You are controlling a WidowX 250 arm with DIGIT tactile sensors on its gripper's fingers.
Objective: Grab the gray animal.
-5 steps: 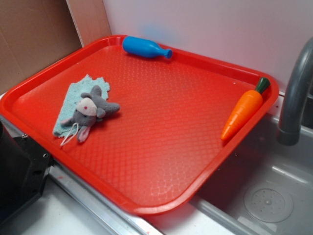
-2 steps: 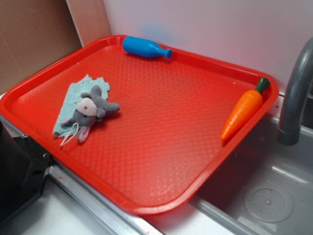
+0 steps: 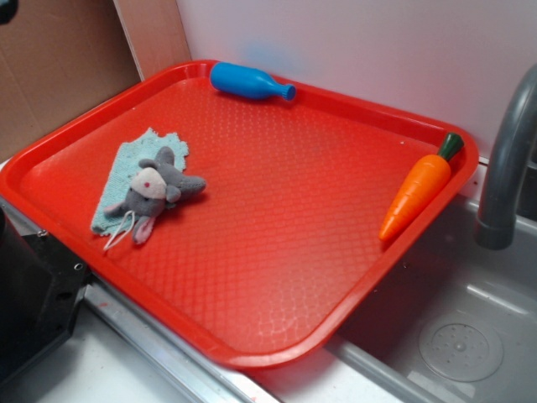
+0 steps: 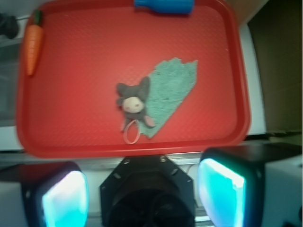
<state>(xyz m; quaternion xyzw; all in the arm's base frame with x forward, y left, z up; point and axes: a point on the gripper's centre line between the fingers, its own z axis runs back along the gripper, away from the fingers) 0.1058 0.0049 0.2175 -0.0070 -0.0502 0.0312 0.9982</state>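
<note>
Hovering high above the red plastic tray (image 4: 239,94), my gripper (image 4: 137,189) is spread wide, holding nothing; its two pads glow cyan at the bottom of the wrist view. Grab not started: whole approach, descent and close are left. Left to right in that view: orange plastic carrot (image 4: 33,45) at the far rim, then the small gray plush animal (image 4: 132,99) half on a light blue-green rag (image 4: 173,90), blue plastic bottle (image 4: 163,4) at the top edge. Nothing blocks access; rag may snag.
</note>
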